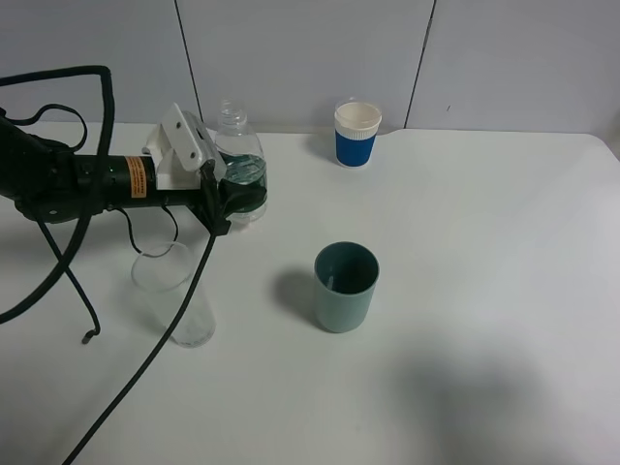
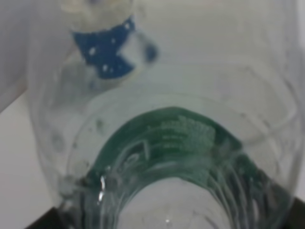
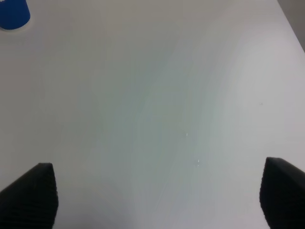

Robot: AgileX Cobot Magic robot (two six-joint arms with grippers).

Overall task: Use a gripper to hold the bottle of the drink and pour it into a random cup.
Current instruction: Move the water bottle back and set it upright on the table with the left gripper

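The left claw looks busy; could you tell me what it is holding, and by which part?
The left claw is shut on the bottle of the drink, gripping its lower body at the green label; the neck is free. The right claw holds nothing.

Left arm: reaches in from the left side, lying low and flat over the worktop
Left gripper (image 1: 225, 194): closed tight around the bottle (image 1: 239, 165)
Right gripper (image 3: 157, 191): fingers (image 3: 33, 193) spread wide apart, holding nothing, pointing down at the worktop
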